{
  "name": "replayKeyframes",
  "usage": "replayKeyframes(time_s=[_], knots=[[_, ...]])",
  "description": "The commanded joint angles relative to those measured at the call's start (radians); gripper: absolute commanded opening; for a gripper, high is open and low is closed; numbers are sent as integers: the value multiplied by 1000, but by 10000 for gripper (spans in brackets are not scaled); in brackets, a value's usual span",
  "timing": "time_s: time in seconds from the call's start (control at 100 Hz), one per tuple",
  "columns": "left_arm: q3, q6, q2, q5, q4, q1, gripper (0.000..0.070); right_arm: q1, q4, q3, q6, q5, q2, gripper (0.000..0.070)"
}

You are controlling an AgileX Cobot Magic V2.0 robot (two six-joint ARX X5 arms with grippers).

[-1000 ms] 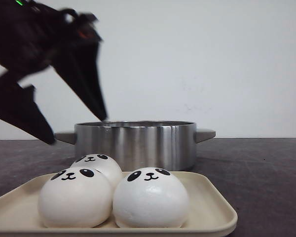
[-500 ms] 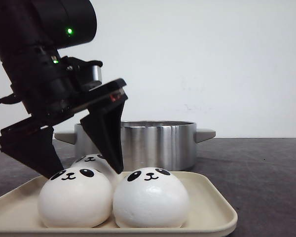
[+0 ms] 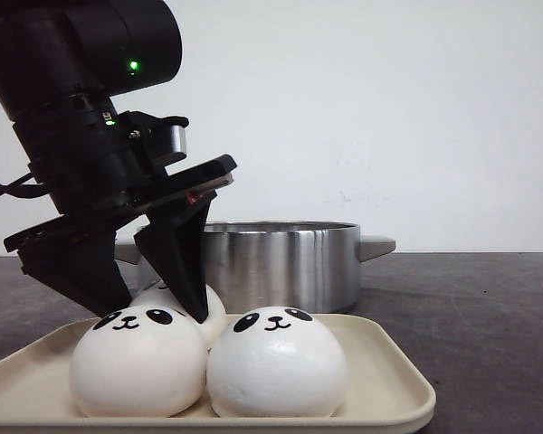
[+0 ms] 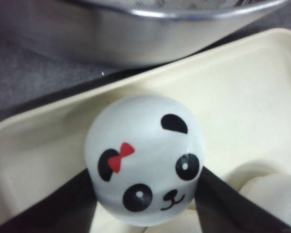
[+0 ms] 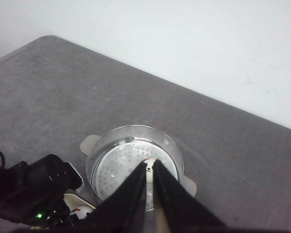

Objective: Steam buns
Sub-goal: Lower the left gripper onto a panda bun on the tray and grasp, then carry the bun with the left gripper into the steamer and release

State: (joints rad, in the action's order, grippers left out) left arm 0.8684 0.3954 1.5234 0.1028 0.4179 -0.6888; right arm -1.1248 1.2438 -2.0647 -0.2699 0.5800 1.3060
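Observation:
Three panda buns sit on a cream tray [image 3: 389, 362]: one front left [image 3: 136, 362], one front right [image 3: 276, 362], one behind them [image 3: 215, 312]. My left gripper [image 3: 156, 312] reaches down over the rear bun with a finger on each side. In the left wrist view this bun [image 4: 145, 160] has a red bow on one ear, and both black fingers [image 4: 63, 208] press its sides; it rests on the tray [image 4: 242, 87]. My right gripper [image 5: 150, 161] hangs high above the steel pot [image 5: 131, 127], its jaws nearly together. A fourth bun [image 5: 149, 170] lies inside the pot.
The steel pot [image 3: 281, 262] with two side handles stands on the dark table just behind the tray and fills the far side of the left wrist view [image 4: 111, 34]. A white wall stands behind. The left arm [image 5: 34, 189] shows beside the pot from above.
My left gripper came down from above the pot's left side onto the tray. Its fingers have closed in on the rear bun. The buns and pot have not moved.

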Motion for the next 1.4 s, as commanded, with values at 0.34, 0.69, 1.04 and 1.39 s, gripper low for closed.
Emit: replayKeyframes(time_s=[0.34,0.69,1.04,1.39], knots=[[10,6,-28,39,40,-15,10,-20,-6,-18,-15,4,12,15],[10,63,-356,30,34,-52,10,-21,-9,-18,-14,2,12,15],[109,5,-377,-59,-4,31,10,-21,-50,-18,-10,-4,13,15],[375,-75,24,-54,1,135,10,-20,-54,-18,8,-4,14,15]])
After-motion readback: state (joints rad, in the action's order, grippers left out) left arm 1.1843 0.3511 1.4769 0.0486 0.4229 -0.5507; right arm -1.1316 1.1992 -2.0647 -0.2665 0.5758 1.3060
